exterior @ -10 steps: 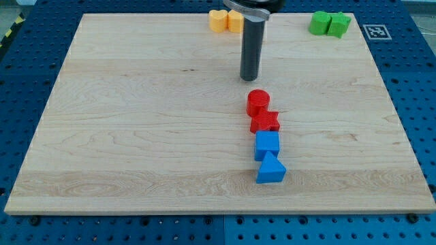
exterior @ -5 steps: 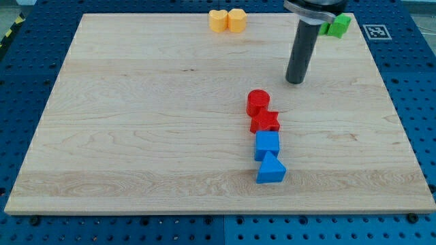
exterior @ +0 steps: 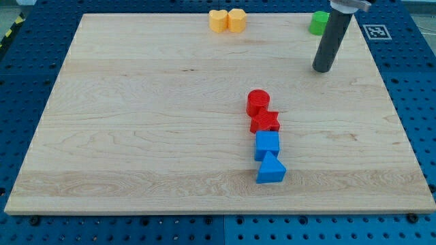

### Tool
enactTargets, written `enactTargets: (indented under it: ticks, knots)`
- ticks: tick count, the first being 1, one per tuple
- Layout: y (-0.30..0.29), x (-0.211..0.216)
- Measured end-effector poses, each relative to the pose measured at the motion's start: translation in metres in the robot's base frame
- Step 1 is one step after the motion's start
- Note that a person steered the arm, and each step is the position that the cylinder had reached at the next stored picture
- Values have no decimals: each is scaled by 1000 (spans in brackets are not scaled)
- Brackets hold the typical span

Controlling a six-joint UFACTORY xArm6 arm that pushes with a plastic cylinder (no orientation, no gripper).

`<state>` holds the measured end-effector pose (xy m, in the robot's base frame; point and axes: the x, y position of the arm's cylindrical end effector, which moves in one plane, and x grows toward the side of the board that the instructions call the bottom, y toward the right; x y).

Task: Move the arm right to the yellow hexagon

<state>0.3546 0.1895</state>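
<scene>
Tip (exterior: 323, 69) on board, touching nothing | yellow hexagon (exterior: 236, 20) well to view's upper left | gripper: none fitted

This is a robotics lab bench. A pale wooden board (exterior: 170, 122) lies flat on a blue metal table (exterior: 20, 88) drilled with a regular grid of holes, the kind of perforated mounting plate used for fixing test equipment. At the upper right of the frame a black-and-white fiducial marker (exterior: 377, 31) sits just off the board's corner. At the upper left edge, a strip of yellow-and-black hazard tape (exterior: 10, 28) marks the floor or table border.
</scene>
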Motion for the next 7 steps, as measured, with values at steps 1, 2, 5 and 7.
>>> enactTargets:
  ticks: [1,2,5,7]
  knots:
    - [0,-14]
    - [0,-20]
    - [-17,-95]
    - [-72,-162]
